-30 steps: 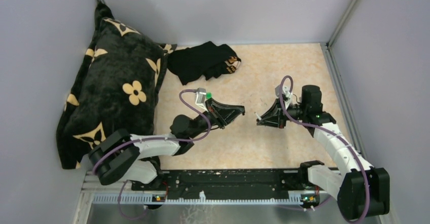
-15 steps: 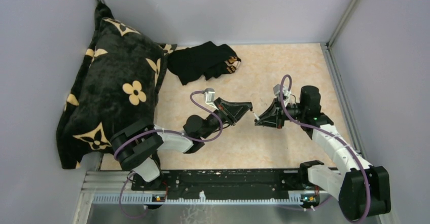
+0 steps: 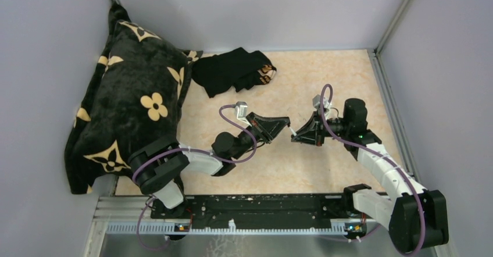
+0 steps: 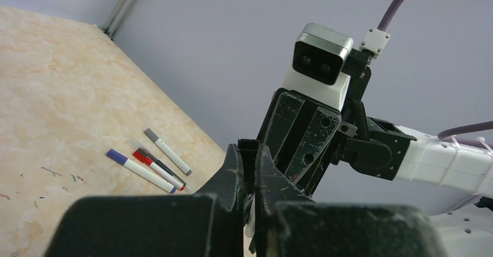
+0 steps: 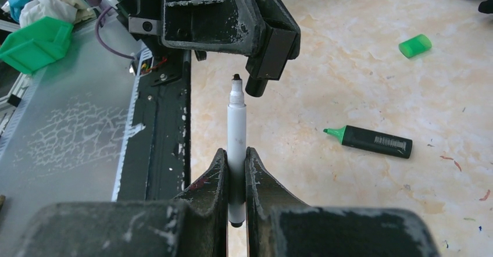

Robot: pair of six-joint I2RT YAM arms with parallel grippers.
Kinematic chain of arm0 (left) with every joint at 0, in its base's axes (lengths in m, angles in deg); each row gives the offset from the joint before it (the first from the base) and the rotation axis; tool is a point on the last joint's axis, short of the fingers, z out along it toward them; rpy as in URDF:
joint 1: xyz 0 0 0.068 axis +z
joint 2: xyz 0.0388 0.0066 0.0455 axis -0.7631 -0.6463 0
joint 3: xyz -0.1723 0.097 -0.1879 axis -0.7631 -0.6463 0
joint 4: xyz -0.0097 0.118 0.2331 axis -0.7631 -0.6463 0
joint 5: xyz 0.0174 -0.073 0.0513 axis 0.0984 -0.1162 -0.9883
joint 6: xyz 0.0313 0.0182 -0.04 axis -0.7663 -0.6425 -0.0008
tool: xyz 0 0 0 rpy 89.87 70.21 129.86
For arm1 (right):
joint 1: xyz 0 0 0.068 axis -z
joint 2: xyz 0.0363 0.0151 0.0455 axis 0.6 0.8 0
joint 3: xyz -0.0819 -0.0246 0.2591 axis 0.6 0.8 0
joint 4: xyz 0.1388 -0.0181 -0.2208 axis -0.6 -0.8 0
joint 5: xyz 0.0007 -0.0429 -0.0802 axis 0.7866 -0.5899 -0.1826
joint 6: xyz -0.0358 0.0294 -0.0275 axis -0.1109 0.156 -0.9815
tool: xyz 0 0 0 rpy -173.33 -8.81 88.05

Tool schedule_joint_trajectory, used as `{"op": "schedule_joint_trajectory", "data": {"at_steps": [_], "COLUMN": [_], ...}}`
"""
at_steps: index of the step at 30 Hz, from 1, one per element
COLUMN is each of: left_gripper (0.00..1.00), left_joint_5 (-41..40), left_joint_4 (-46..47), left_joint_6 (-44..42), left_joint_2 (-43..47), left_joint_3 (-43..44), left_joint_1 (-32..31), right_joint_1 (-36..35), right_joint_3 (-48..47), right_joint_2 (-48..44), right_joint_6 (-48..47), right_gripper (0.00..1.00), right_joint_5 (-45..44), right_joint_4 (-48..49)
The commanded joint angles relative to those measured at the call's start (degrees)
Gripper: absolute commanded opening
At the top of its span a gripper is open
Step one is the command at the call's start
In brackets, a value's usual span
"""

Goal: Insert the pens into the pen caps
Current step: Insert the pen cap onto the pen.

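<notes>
My right gripper (image 5: 235, 155) is shut on a thin white-barrelled pen (image 5: 236, 129), its bare black tip pointing away from the wrist. My left gripper (image 5: 263, 59) is shut on a small black pen cap (image 5: 256, 85), held just right of that tip and almost touching it. From above, the two grippers (image 3: 286, 123) (image 3: 295, 134) meet tip to tip above mid-table. Three capped pens, purple (image 4: 139, 170), red (image 4: 152, 165) and grey (image 4: 167, 151), lie together on the table. A thicker black-barrelled marker (image 5: 372, 141) with a bare green tip lies apart from its green cap (image 5: 415, 45).
A black flower-patterned pillow (image 3: 134, 106) fills the left side. A black cloth (image 3: 232, 71) lies at the back. The black base rail (image 3: 256, 207) runs along the near edge. A green bin (image 5: 35, 42) stands off the table.
The left arm has swung right and forward, bringing the cap up to the pen tip. The right gripper has shifted slightly left. The gap between them has closed.
</notes>
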Motion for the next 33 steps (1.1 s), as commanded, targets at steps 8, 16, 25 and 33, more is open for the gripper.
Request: {"op": "schedule_joint_trajectory", "data": {"at_steps": [8, 16, 25, 33], "left_gripper": [0.00, 0.00, 0.00, 0.00], "left_joint_5": [-1.0, -1.1, -1.1, -1.1], "left_joint_4": [17.3, 17.5, 17.7, 17.7], "left_joint_6": [-0.5, -0.6, -0.6, -0.3], "left_joint_2": [0.5, 0.7, 1.0, 1.0], "left_joint_3": [1.0, 1.3, 1.4, 1.3], "left_joint_1": [-0.4, -0.4, -0.4, -0.4], "right_joint_1": [-0.6, -1.0, -1.2, -1.4], "right_joint_3": [0.4, 0.2, 0.3, 0.4], "right_joint_2": [0.5, 0.7, 0.8, 0.8], "right_joint_6": [-0.7, -3.5, -4.1, -3.7], "right_gripper": [0.00, 0.00, 0.00, 0.00], "right_joint_5": [-2.2, -2.0, -2.1, -2.8], "right_joint_4": [1.4, -1.1, -1.4, -1.0]}}
